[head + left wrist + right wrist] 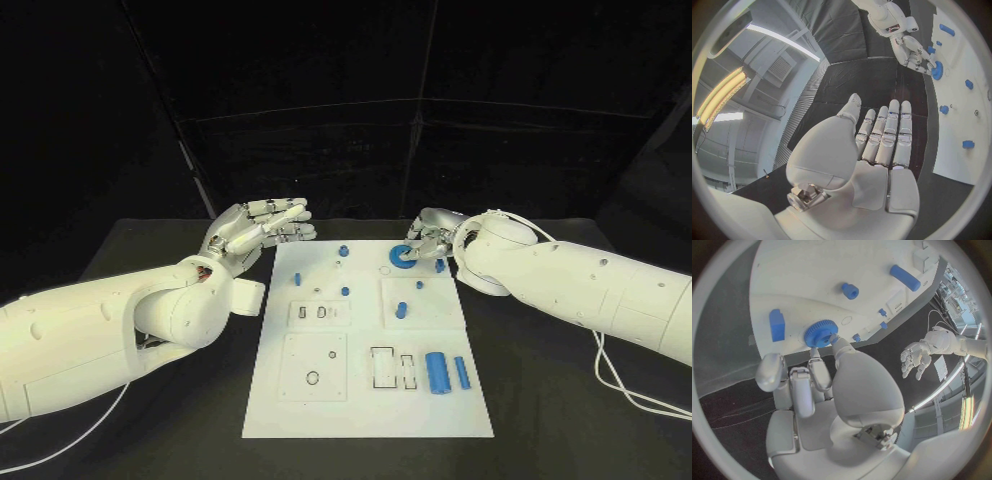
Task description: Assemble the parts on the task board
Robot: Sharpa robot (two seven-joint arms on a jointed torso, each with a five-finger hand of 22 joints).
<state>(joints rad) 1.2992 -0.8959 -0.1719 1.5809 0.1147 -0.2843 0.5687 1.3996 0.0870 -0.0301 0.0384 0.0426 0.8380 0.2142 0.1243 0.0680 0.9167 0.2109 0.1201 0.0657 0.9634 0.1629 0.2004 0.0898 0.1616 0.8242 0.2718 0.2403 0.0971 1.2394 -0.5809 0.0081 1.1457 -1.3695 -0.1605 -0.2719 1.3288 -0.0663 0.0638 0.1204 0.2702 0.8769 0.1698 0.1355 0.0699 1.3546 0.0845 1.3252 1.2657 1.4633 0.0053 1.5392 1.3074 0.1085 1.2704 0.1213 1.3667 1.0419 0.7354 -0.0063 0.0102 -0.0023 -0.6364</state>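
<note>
We take the white board (368, 400) in the middle of the black table (548, 400) as our landmark.

Right hand (433, 238): we see it at the board's far right corner, fingertips down on a blue gear (398, 256) that lies flat on the board there. In the right wrist view the thumb and one finger (839, 342) touch the gear's toothed rim (820, 333), while the other fingers are curled back, off it. We cannot tell whether the gear is truly pinched or only touched.

Left hand (264, 227): we note it raised beyond the board's far left corner, off the board and over the table. The fingers are extended and held close side by side, thumb apart; it holds nothing. The left wrist view confirms a bare palm (873, 150).

Parts on the board: two blue cylinders (447, 372) lie side by side near the board's right edge, on the near half, just beside a pair of rectangular slots (389, 368). Several small blue pegs (320, 290) stand scattered across the far half, between the gear and the board's left edge. One short blue block (402, 306) sits just to the right of the gear. A ring-shaped recess (313, 378) shows in the near left quarter.

A white cable (620, 385) runs over the table beyond the board's right edge, under the right arm.
</note>
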